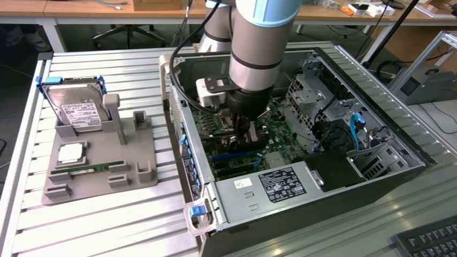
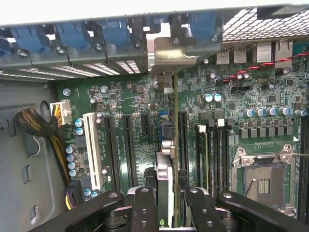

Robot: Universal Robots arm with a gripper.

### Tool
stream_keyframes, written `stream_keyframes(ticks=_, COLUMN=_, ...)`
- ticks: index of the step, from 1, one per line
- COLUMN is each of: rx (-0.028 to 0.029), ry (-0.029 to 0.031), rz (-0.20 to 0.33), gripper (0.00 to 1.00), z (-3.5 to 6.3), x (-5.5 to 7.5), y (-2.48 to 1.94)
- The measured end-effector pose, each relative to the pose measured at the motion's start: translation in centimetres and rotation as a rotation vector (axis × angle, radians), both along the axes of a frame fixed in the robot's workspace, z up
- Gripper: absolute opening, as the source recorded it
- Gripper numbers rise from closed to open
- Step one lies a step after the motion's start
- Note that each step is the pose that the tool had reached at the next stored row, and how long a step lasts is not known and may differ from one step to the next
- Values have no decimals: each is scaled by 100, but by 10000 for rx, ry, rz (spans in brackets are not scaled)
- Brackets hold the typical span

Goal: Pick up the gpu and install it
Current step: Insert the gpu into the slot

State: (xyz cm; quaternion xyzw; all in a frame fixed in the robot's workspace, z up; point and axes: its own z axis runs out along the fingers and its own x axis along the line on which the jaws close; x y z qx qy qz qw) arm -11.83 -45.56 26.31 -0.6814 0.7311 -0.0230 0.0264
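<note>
Wrist view: gripper [image 2: 170, 205] sits low over the motherboard [image 2: 270, 121], its two dark fingers [image 2: 145, 203] partly closed on the gpu [image 2: 166, 159], which is seen edge-on btwn them. Card stands upright, thin edge toward the cam, running up to its silver metal end bracket [image 2: 171, 55] at the case's rear wall, beside the blue slot clips [image 2: 116, 29]. Card looks lined up w/ a black expansion slot; can't tell if it's fully seated. White slot [image 2: 91, 147] and more black slots sit to one side, empty CPU socket [image 2: 264, 181] w/ metal frame to the other. Tiny white print on the board, not readable.

Exterior view: arm [image 1: 257, 48] reaches down into the open PC case [image 1: 400, 139]; gripper [image 1: 246, 134] is inside, over the green board. Power supply [image 1: 271, 187] carries a black label w/ white text and a small white sticker, both too small to read. On the exterior view's left, a grey holder tray [image 1: 143, 155] carries a hard drive [image 1: 78, 110] w/ blue handles and a white label (text illegible), a CPU chip [image 1: 71, 153] and a RAM stick [image 1: 89, 170]. Keyboard corner [image 1: 428, 242] at lower right.
</note>
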Motion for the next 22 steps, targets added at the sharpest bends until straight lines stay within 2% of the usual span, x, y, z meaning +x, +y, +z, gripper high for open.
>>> stream_keyframes(ticks=5, rx=-8, ry=1, rz=1, gripper=27, z=-11, x=-19, y=-1)
stream_keyframes(ticks=12, rx=-9, ry=1, rz=-1, gripper=27, z=-13, x=-22, y=-71)
stream_keyframes(ticks=22, rx=-9, ry=1, rz=-3, gripper=27, z=-17, x=-24, y=-75)
